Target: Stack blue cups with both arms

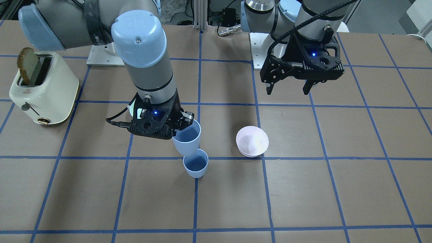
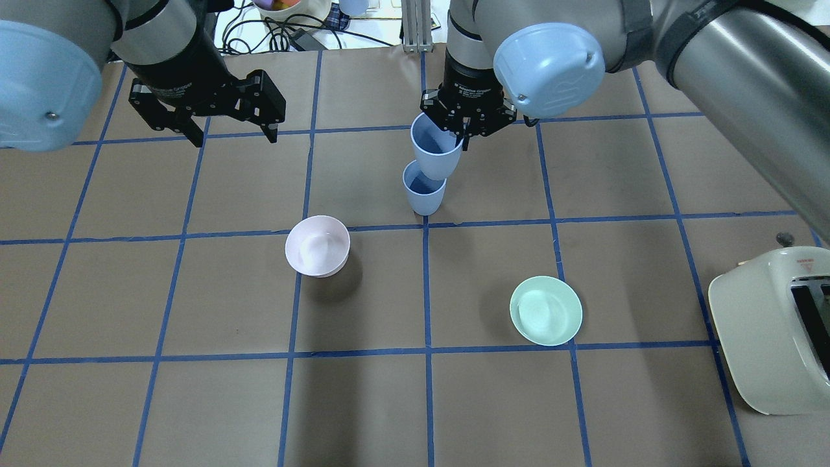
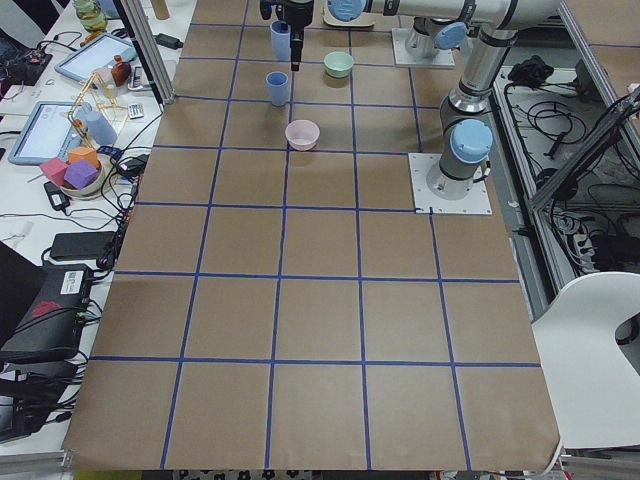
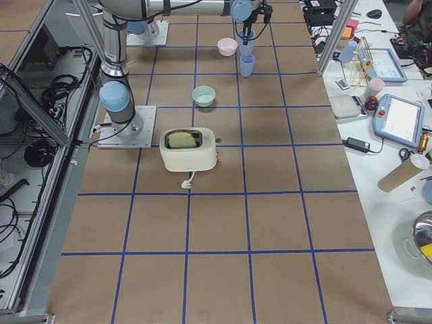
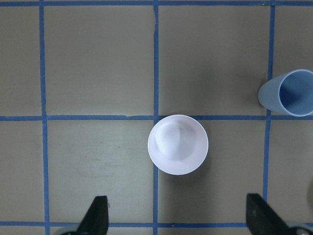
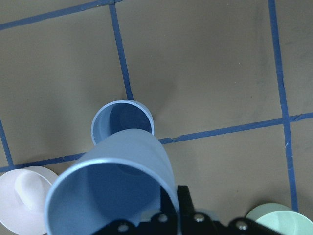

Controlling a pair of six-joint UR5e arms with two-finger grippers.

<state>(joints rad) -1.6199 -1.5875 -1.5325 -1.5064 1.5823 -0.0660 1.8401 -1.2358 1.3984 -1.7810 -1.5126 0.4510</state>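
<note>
My right gripper is shut on the rim of one blue cup, holding it tilted in the air. In the front view this held cup has its base just above the rim of the second blue cup, which stands upright on the table. The right wrist view shows the held cup close up with the standing cup below it. My left gripper is open and empty, raised above the table well to the left of the cups; it also shows in the front view.
A pale pink bowl sits between the two grippers, directly under the left wrist camera. A mint-green bowl lies nearer the robot on the right. A cream toaster with a slice of toast stands at the robot's far right.
</note>
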